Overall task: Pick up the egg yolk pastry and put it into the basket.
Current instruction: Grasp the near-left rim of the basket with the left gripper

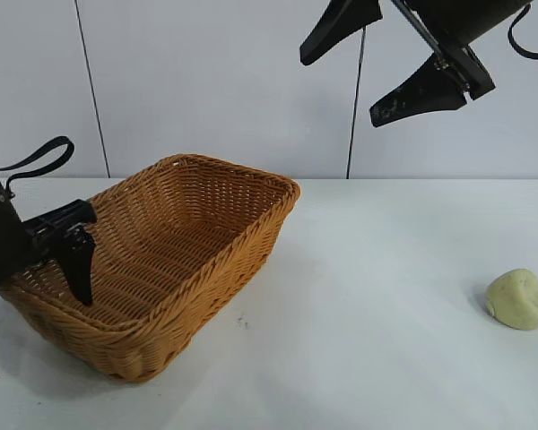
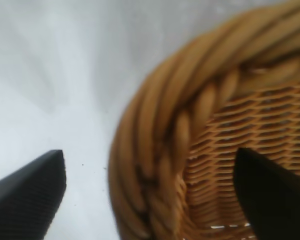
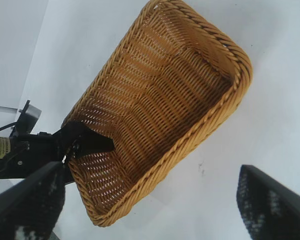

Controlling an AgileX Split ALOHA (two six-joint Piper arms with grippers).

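The egg yolk pastry (image 1: pixel 518 299), a small pale yellow lump, lies on the white table at the far right, away from both grippers; neither wrist view shows it. The wicker basket (image 1: pixel 251 237) stands left of centre with nothing in it. My left gripper (image 1: pixel 72 278) is open at the basket's left end. In the left wrist view it (image 2: pixel 150 155) straddles the braided rim (image 2: pixel 155 115), one finger over the inside and one over the table. My right gripper (image 1: pixel 338 90) hangs open high above the table, holding nothing. In the right wrist view it (image 3: pixel 151 170) looks down on the basket (image 3: pixel 200 135).
A white table (image 1: pixel 359 358) runs between the basket and the pastry, with a pale panelled wall (image 1: pixel 215 81) behind it. The left arm's black body (image 3: pixel 25 155) sits at the basket's end.
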